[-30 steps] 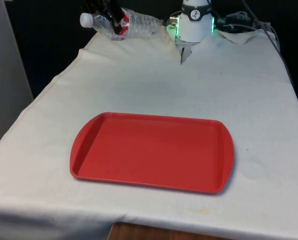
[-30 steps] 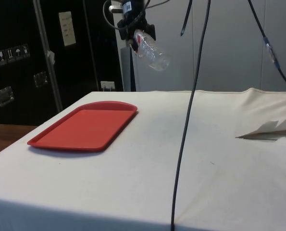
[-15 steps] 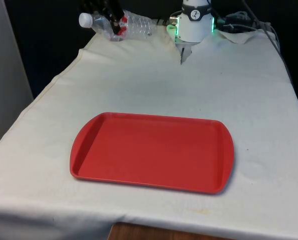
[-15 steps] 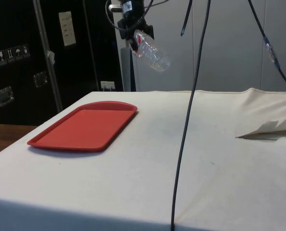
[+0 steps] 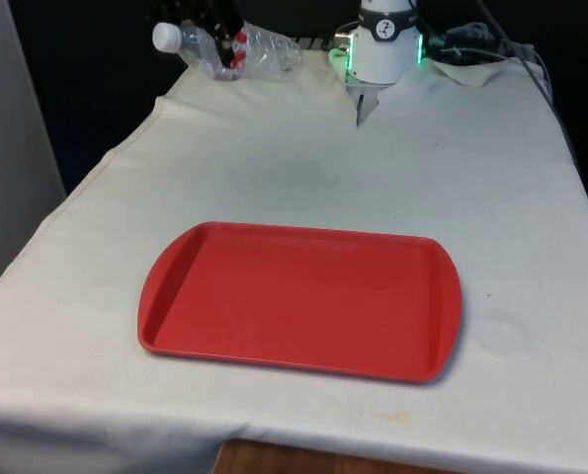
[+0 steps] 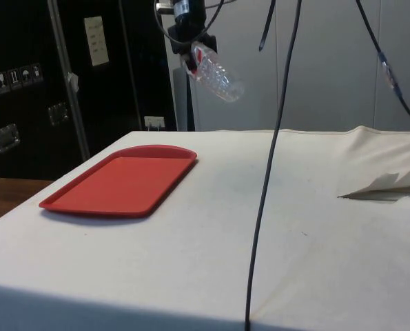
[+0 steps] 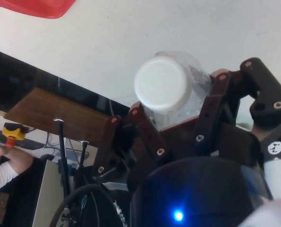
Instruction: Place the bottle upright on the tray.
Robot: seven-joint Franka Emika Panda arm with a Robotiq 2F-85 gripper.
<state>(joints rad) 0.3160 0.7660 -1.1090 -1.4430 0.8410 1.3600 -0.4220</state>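
hand clamped on the bottle, held high above the tabletop's far end.

the black hand (image 7: 180,123) has its fingers (image 7: 147,132) closed on either side of a clear plastic bottle (image 5: 239,47), gripping it around the middle, well back from the white cap (image 7: 160,84); a bit of red label shows by the fingers in the front view. the bottle (image 6: 215,70) lies tilted in the air, not upright: in the front view the cap (image 5: 167,36) points to the front view's left, and in the side view the body slants down away from the hand (image 6: 191,38). the red tray (image 5: 298,299) lies flat on the white-clothed tabletop (image 5: 491,178), well apart from the bottle and nearer the front edge. in the wrist view a person's hand (image 7: 10,158) and white sleeve appear beyond the tabletop edge.
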